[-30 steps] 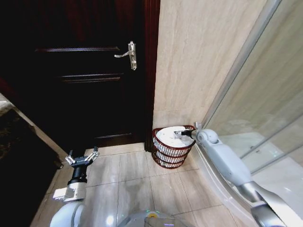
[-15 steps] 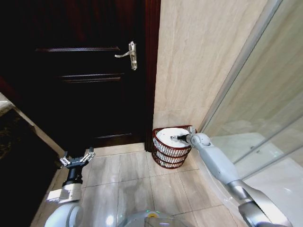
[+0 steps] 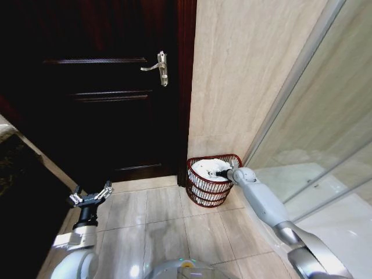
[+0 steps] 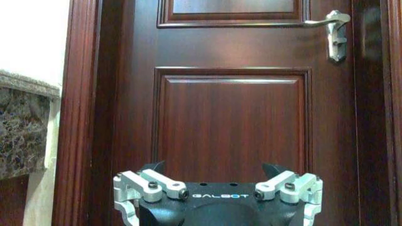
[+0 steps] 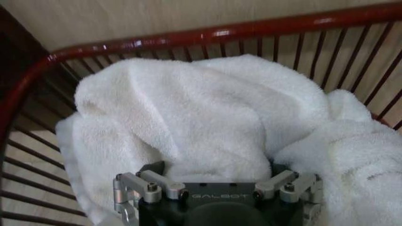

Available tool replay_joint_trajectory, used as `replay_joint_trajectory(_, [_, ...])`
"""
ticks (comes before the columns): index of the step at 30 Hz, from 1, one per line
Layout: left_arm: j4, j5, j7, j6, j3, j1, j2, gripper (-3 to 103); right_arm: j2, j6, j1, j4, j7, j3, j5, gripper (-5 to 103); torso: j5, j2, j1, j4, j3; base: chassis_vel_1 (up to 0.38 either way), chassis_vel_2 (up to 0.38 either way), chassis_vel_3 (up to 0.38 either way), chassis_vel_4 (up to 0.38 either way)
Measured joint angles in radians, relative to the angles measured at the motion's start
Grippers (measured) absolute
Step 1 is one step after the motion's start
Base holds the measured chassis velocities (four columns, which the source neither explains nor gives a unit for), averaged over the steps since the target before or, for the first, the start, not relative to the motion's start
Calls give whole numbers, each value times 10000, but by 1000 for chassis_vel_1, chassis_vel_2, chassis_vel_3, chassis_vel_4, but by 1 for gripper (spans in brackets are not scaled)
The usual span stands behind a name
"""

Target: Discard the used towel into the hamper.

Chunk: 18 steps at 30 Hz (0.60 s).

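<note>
The hamper [image 3: 203, 189], a small red-brown wire basket, stands on the floor in the corner between the door frame and the tiled wall. A white towel [image 3: 206, 165] lies crumpled inside it, up to the rim. My right gripper [image 3: 220, 172] reaches over the rim from the right, down among the folds. In the right wrist view the towel [image 5: 207, 108] bulges against the open right gripper [image 5: 213, 167], with the hamper's rim [image 5: 188, 37] behind it. My left gripper [image 3: 90, 195] hangs open and idle low on the left, facing the door; in the left wrist view the left gripper [image 4: 213, 169] holds nothing.
A dark wooden door [image 3: 110, 104] with a metal handle [image 3: 158, 67] is shut to the left of the hamper. A glass shower screen [image 3: 314, 128] and its raised kerb run along the right. A marble counter edge [image 3: 17, 142] stands at the left. Tiled floor [image 3: 168, 226] lies open in front.
My right arm has dropped lower and drawn in towards the hamper, and the towel sits more crumpled and lower inside. The left gripper has drifted a little left.
</note>
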Motion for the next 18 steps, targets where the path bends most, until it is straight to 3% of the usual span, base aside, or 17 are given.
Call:
replay_joint_trajectory(5, [7, -20, -30, -22, -37, -29, 38, 100, 200, 1, -4, -319, -185, 140, -494, 100, -1, 1, -1, 1, -1, 0, 0, 0, 0])
replay_joint_trajectory(11, [-61, -21, -44, -24, -45, -33, 78, 100, 165, 0, -91, -94, -59, 274, -393, 100, 5, 0, 0, 1, 3, 0, 0, 0, 0])
replay_joint_trajectory(18, [-248, -15, -56, 41, 86, -68, 95, 100, -462, -11, -652, 1904, 1009, 676, 426, 100, 8, -2, 1, 1, 4, 0, 0, 0, 0])
